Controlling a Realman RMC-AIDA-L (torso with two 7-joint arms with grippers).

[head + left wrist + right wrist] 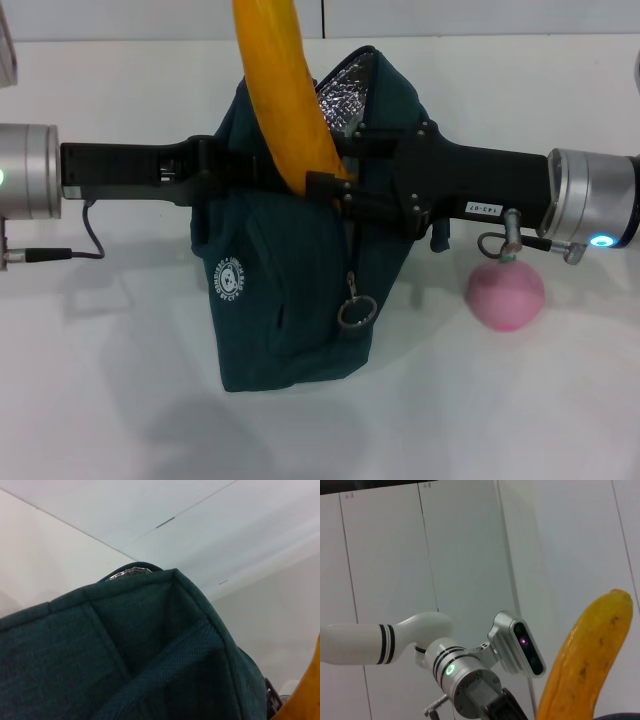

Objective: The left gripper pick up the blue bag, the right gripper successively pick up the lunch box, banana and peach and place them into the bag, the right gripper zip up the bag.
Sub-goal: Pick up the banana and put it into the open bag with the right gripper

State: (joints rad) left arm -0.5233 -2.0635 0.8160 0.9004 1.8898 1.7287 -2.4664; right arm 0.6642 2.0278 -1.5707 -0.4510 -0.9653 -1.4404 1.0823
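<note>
At the centre of the head view stands the large dark teal-blue fabric bag [285, 300] with its silver foil lining showing at the open mouth and a metal ring pull hanging on its front, resting on the white bench [120, 400]. Reaching in from the frame's left, the black two-fingered left pincer [235, 170] meets the bag's upper edge; I cannot tell whether its fingers are apart or together, since the fabric hides them. From the right, the black right pincer [335, 190] is clamped on the lower end of the long yellow curved banana [280, 90], which stands nearly upright over the mouth and runs out of the frame's top. To do this step well, I judge the banana should be tipped and lowered through the opening before release, so that it does not catch on the rim. Lower right of the bag, the small round pink peach [506, 295] sits on the bench, apart from the bag. No lunch box is visible.
</note>
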